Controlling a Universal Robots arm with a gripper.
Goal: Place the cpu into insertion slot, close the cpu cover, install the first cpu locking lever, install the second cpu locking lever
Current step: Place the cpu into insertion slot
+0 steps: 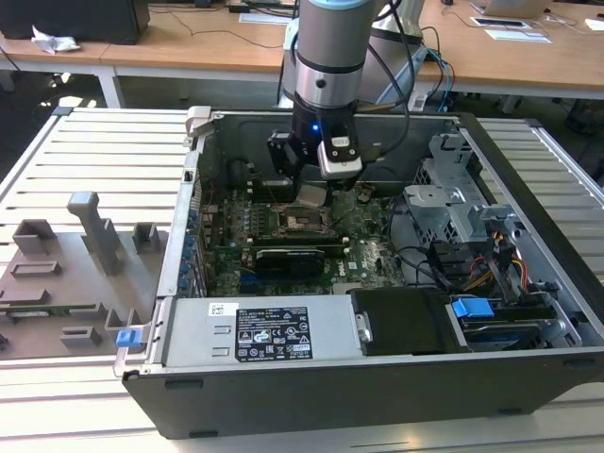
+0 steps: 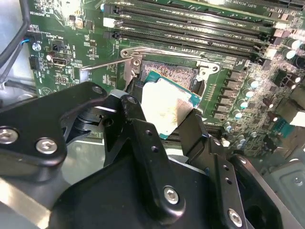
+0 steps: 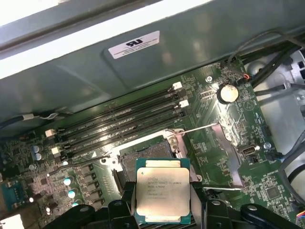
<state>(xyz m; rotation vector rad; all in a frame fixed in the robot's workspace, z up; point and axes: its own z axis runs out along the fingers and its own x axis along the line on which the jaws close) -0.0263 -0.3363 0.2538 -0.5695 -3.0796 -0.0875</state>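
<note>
My gripper [image 1: 315, 189] hangs inside the open computer case, shut on the cpu [image 3: 162, 188] by two opposite edges. The silvery-topped cpu [image 2: 167, 102] sits tilted just above the insertion slot [image 2: 169, 71], whose tan contact field lies bare. In the exterior view the slot [image 1: 304, 223] is directly below the fingers. The cpu cover [image 3: 233, 160] stands swung open beside the slot. One thin wire locking lever [image 3: 200, 128] sticks out on that side. Another lever [image 3: 83, 160] lies on the opposite side. A black finger [image 2: 195, 129] presses the chip's edge.
Long memory slots [image 3: 124, 119] run beside the socket. A long black card [image 1: 300, 257] sits in front of it, with the power supply [image 1: 255, 335] nearer the case wall. A drive cage [image 1: 453, 203] and cables [image 1: 491, 269] fill the exterior view's right. A grey fixture plate [image 1: 75, 264] lies left.
</note>
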